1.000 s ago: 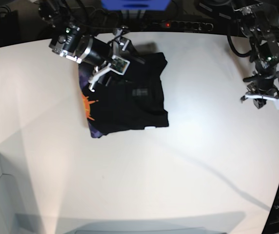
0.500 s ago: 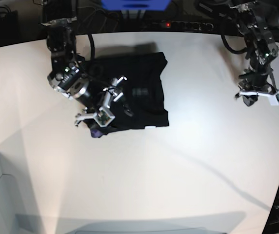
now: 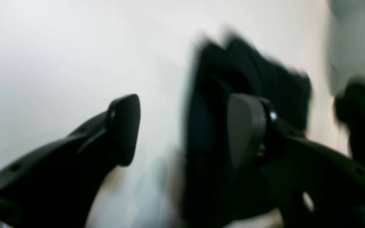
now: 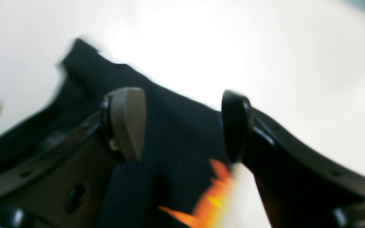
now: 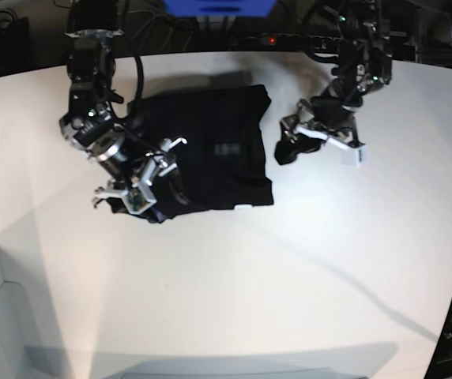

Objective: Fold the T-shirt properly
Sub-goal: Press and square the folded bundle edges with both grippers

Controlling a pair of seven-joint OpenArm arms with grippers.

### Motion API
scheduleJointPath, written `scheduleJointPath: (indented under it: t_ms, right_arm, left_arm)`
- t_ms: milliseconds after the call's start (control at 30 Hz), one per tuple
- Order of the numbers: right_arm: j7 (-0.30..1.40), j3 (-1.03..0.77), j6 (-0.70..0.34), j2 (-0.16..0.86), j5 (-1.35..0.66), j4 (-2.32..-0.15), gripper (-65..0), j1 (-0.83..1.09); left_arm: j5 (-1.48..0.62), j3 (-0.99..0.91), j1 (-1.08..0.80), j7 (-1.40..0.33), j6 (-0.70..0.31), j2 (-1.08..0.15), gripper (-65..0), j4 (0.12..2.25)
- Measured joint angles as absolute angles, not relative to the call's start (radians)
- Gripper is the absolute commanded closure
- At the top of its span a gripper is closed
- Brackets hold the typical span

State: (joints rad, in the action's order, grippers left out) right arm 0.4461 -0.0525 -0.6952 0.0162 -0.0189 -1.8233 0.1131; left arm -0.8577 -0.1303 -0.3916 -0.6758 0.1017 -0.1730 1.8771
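Both grippers open over a nearly folded T-shirt — a tidying step, we judge.

Nearest us, the right gripper (image 5: 135, 188) hangs over the T-shirt (image 5: 218, 154) at the edge with the orange print (image 4: 206, 198), jaws apart and empty. The shirt lies as a compact dark rectangle on the white table (image 5: 289, 276). Farther back, the left gripper (image 5: 318, 140) hovers just off the opposite edge, jaws apart, holding nothing. Next we would pinch both edges evenly — without dragging the layers askew.

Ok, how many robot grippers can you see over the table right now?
2. The right gripper hangs over the T-shirt's print-side edge, jaws open. The left gripper sits just off the shirt's opposite edge above the table, jaws apart.
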Motion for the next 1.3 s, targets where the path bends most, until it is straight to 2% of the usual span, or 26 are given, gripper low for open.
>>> scheduleJointPath:
  t_ms: [233, 433, 767, 900, 1067, 1300]
  right_arm:
    - [0.449, -0.182, -0.695, 0.036, -0.022, -1.861, -38.7, 0.151]
    - [0.453, -0.234, -0.695, 0.055, -0.02, -1.861, -38.7, 0.178]
    - [0.45, -0.298, -0.695, 0.052, -0.023, -1.879, -38.7, 0.192]
    - [0.451, -0.314, -0.695, 0.052, -0.023, -1.88, -38.7, 0.195]
    - [0.45, -0.313, -0.695, 0.052, -0.023, -1.88, -38.8, 0.193]
    - [0.449, -0.307, -0.695, 0.065, -0.023, -1.879, -38.8, 0.193]
  left_arm:
    - [-0.764, -0.014, -0.319, -0.663, 0.107, -0.099, -41.9, 1.723]
    - [-0.767, 0.051, -0.265, -0.654, 0.105, -0.102, -41.7, 1.677]
    - [-0.767, 0.049, -0.324, -0.674, 0.105, -0.15, -41.7, 1.869]
    - [-0.768, 0.051, -0.32, -0.673, 0.104, -0.145, -41.7, 1.882]
    - [-0.768, 0.054, -0.269, -0.672, 0.108, -0.093, -41.8, 1.779]
    - [-0.782, 0.052, -0.232, -0.661, 0.103, -0.095, -41.8, 1.65]
